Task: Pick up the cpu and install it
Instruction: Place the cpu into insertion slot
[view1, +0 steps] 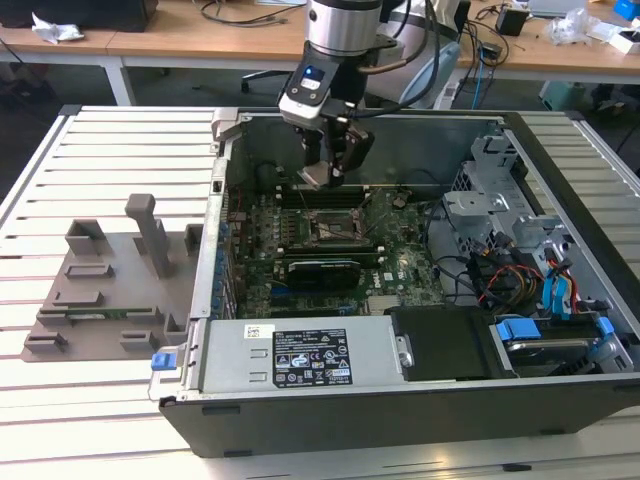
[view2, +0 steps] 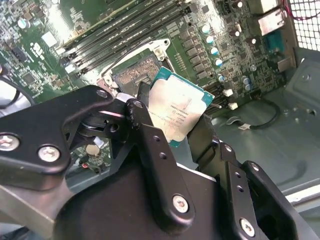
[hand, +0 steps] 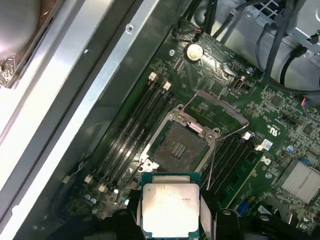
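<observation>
My gripper (view1: 325, 172) hangs inside the open computer case, shut on the cpu (view2: 175, 112), a flat square chip with a pale silver top and thin edge. In both wrist views the black fingers (view2: 150, 135) press on two opposite edges of the chip (hand: 171, 207). The chip is held in the air, a little above and beside the open socket (hand: 180, 147), not touching it. The socket frame (view1: 335, 225) sits mid-motherboard with its lid raised and its contact field bare (view2: 135, 75).
Memory slots (hand: 135, 125) run along both sides of the socket. A thin load lever (hand: 214, 160) stands up by it. A long black card (view1: 320, 270) lies nearer the power supply (view1: 300, 355). Drive bays and cables (view1: 520, 250) crowd the exterior view's right. A grey fixture (view1: 110, 280) stands outside the case.
</observation>
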